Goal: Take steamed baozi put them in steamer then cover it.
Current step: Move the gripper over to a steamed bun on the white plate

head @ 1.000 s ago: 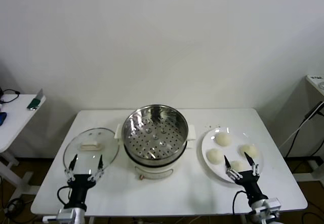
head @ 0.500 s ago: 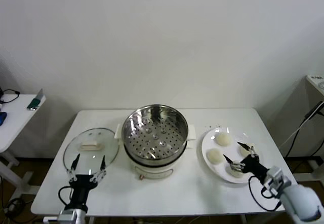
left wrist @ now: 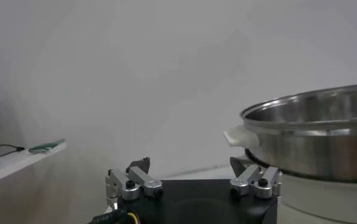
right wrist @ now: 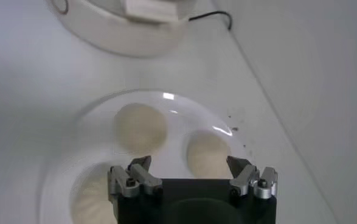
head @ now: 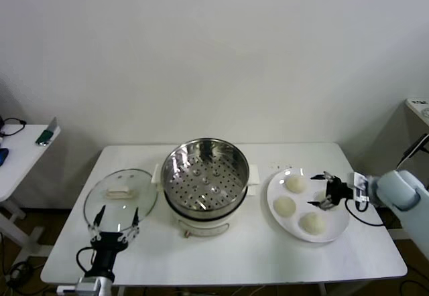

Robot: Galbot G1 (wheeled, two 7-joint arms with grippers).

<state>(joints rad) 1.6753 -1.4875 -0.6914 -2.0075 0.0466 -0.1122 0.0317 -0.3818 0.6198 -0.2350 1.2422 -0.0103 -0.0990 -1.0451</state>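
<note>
Left gripper [head: 115, 214] parked at the tabletop's [head: 234, 252] 7 o'clock edge, fingers apart, just below the cover [head: 120, 196]. Steamer [head: 205, 177] at centre, basket bare. White plate [head: 336, 226] at 3 o'clock holding steamed baozi [head: 285, 206]. Right gripper [head: 324, 191] over the plate's 3 o'clock rim, fingers spread wide [right wrist: 190, 169], nothing gripped; two baozi just ahead of the tips, another beside them.

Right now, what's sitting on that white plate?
On the white plate three steamed baozi show plainly. The right end effector hangs open over the far right part and covers most of a fourth one beneath it.
</note>
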